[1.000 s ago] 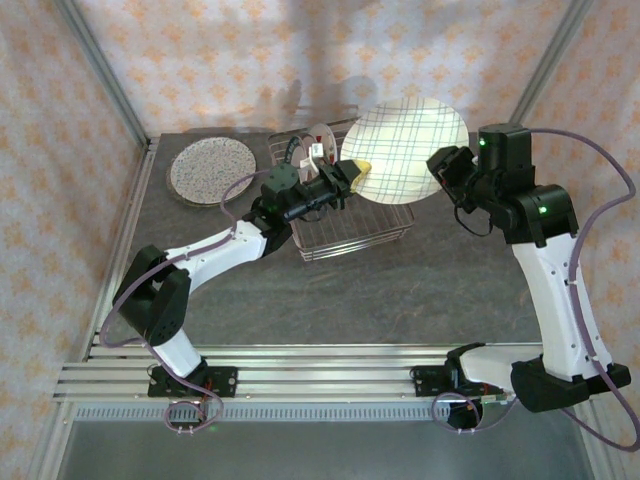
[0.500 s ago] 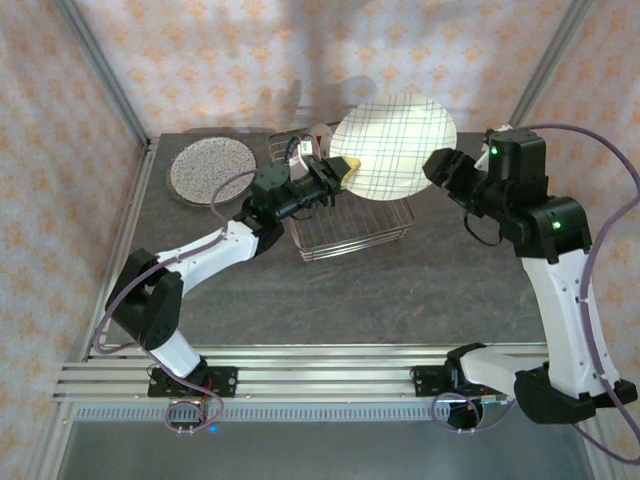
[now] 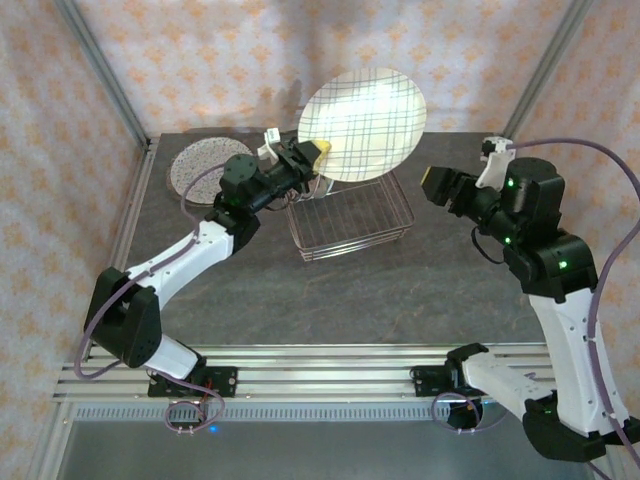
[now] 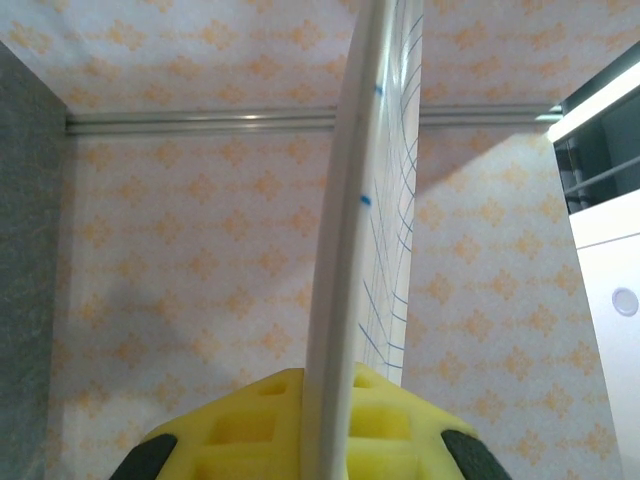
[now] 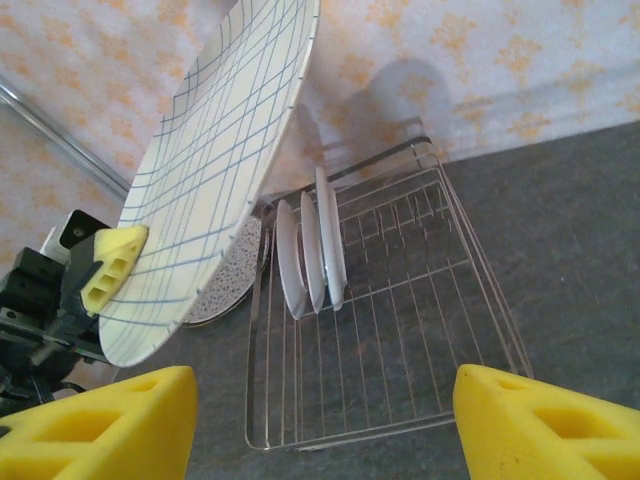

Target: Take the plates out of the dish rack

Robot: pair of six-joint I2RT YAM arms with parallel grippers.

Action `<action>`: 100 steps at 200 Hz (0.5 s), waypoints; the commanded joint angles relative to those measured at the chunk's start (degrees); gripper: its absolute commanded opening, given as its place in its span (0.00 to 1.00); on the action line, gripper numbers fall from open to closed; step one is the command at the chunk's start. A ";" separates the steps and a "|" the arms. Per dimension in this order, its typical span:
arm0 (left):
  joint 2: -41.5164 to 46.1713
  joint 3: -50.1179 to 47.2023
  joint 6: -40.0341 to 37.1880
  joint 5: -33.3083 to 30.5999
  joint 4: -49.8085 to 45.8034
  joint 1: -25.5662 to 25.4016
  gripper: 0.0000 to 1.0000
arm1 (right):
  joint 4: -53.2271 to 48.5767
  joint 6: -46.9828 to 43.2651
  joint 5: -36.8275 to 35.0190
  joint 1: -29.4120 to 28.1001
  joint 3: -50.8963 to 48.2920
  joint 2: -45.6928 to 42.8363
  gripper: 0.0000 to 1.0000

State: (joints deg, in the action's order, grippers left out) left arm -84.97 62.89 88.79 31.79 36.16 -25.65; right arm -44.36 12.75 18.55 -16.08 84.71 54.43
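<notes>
left jaws clamp the beige plaid plate (image 3: 362, 122) by its rim, held high above the dish rack (image 3: 350, 215) so it clears the prongs, three plates (image 5: 312, 250) stand slotted in it, right jaws open and empty nearby

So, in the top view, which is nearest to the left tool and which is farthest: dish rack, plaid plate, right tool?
From the left tool:
1. plaid plate, clamped in it by the rim, held up at the back.
2. dish rack, just below it, to the right.
3. right tool, far right, open.
</notes>
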 commanded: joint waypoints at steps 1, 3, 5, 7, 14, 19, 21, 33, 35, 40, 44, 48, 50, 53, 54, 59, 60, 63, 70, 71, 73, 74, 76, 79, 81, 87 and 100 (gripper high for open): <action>3.91 -0.18 -0.85 1.26 1.26 1.71 0.00 | 10.04 -4.96 1.80 -0.34 -2.99 -2.04 0.68; 4.04 -0.24 -0.93 1.26 1.03 1.91 0.00 | 10.47 -5.14 1.88 -0.33 -3.26 -2.07 0.68; 4.27 -0.32 -1.02 1.26 0.87 2.09 0.00 | 10.99 -5.31 1.98 -0.33 -3.50 -2.10 0.68; 4.41 -0.38 -1.11 1.26 0.63 2.27 0.00 | 11.25 -5.40 2.01 -0.33 -3.67 -2.15 0.68; 5.07 -0.76 -1.46 1.18 -0.05 2.97 0.00 | 12.35 -5.92 2.32 -0.44 -4.43 -2.05 0.68; 5.52 -1.03 -1.68 1.17 -0.54 3.46 0.00 | 13.14 -6.36 2.71 -0.52 -4.91 -1.97 0.69; 5.69 -1.09 -1.76 1.10 -0.76 3.67 0.00 | 13.62 -6.52 3.05 -0.55 -5.04 -1.94 0.69; 6.58 -1.64 -2.12 1.15 -1.68 4.98 0.00 | 15.79 -8.55 4.22 -1.33 -6.19 -1.79 0.69; 6.70 -1.77 -2.20 1.16 -1.81 5.21 0.00 | 16.01 -8.93 4.22 -1.48 -6.28 -1.72 0.69; 7.10 -1.95 -2.30 1.25 -2.11 5.84 0.00 | 16.84 -9.68 4.01 -1.99 -6.69 -1.62 0.69; 7.31 -2.13 -2.44 1.32 -2.46 6.38 0.00 | 17.36 -10.38 3.93 -2.31 -6.89 -1.49 0.69; 7.63 -2.31 -2.55 1.34 -2.77 6.90 0.00 | 18.08 -11.04 3.91 -2.79 -7.20 -1.37 0.69; 7.80 -2.40 -2.57 1.34 -2.96 7.21 0.00 | 18.50 -11.45 3.90 -2.94 -7.32 -1.36 0.69; 8.01 -2.50 -2.65 1.34 -3.20 7.60 0.00 | 18.93 -12.01 3.77 -3.29 -7.51 -1.23 0.70; 8.08 -2.51 -2.70 1.34 -3.29 7.75 0.00 | 19.03 -12.16 3.64 -3.45 -7.57 -1.20 0.70; 8.44 -2.80 -2.95 1.43 -3.71 8.52 0.00 | 19.89 -12.93 3.44 -4.09 -7.79 -1.01 0.70; 8.47 -2.83 -2.98 1.48 -3.81 8.60 0.00 | 20.04 -13.11 3.34 -4.16 -7.80 -0.96 0.70; 8.75 -2.93 -3.15 1.51 -4.11 9.08 0.00 | 20.63 -13.56 2.93 -4.67 -7.93 -0.77 0.70; 9.25 -3.19 -3.55 1.60 -4.84 10.19 0.00 | 21.58 -14.47 2.14 -5.71 -8.06 -0.32 0.71; 9.32 -3.25 -3.59 1.61 -4.99 10.36 0.00 | 21.67 -14.58 1.99 -5.85 -8.06 -0.22 0.71; 9.45 -3.35 -3.68 1.67 -5.21 10.71 0.00 | 21.81 -14.79 1.77 -6.19 -8.07 -0.03 0.71; 9.55 -3.37 -3.74 1.68 -5.31 10.88 0.00 | 21.88 -14.92 1.72 -6.35 -8.07 0.06 0.71; 9.71 -3.50 -3.85 1.76 -5.49 11.17 0.00 | 22.04 -15.16 1.57 -6.63 -7.98 0.19 0.71; 9.92 -3.62 -3.96 1.78 -5.73 11.61 0.00 | 22.11 -15.47 1.47 -7.06 -7.81 0.56 0.71; 10.09 -3.76 -4.04 1.78 -5.88 12.01 0.00 | 22.25 -15.74 1.44 -7.18 -7.76 0.80 0.71; 10.53 -4.04 -4.36 1.78 -6.52 12.91 0.00 | 22.54 -16.40 1.34 -8.01 -7.58 1.36 0.71; 11.63 -4.68 -5.19 1.62 -8.05 15.17 0.00 | 23.44 -17.35 0.05 -10.09 -7.35 2.53 0.72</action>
State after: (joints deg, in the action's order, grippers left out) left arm -76.88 58.81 86.39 32.60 28.18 -13.74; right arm -26.44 -0.16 20.67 -23.44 77.19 55.55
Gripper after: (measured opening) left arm 0.067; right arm 0.714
